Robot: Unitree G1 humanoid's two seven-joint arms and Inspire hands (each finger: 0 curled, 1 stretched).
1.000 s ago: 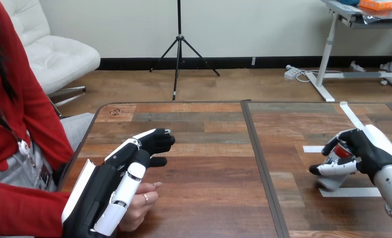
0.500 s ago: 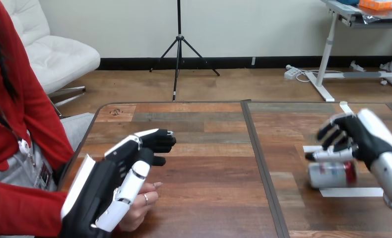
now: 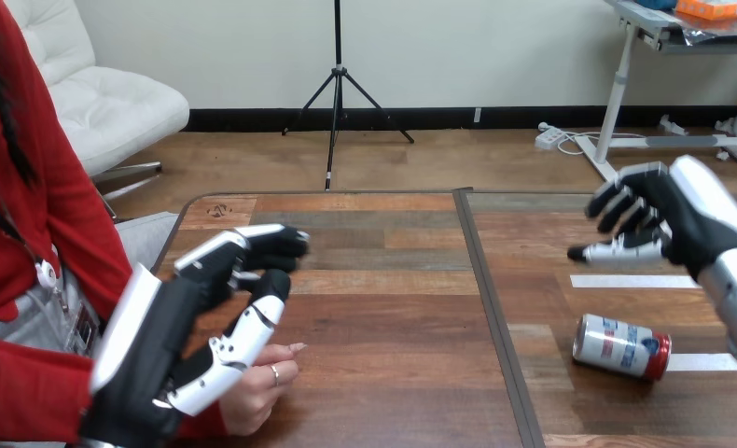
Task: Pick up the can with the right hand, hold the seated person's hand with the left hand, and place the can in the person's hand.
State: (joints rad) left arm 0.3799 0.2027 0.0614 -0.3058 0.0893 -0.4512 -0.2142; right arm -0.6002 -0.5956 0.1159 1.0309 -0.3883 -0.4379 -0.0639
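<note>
The can [image 3: 621, 345], silver with a red end, lies on its side on the wooden table [image 3: 393, 308] at the right. My right hand [image 3: 671, 227] hovers well above and behind it, with relaxed fingers and nothing in them. At the lower left my left hand [image 3: 173, 336] is open, its fingers stretched forward. The person's hand [image 3: 257, 385] rests on the table under it, partly hidden by my thumb. My thumb lies over that hand, and I cannot tell whether the two touch.
Two white tape strips [image 3: 633, 281] mark the table around the can, one behind it and one beside its red end. A dark seam [image 3: 495, 317] runs front to back through the table's middle. The person sits at the left edge.
The can has left my right hand and dropped onto its side on the table. My right hand rose away. My left hand lifted slightly and shifted left.
</note>
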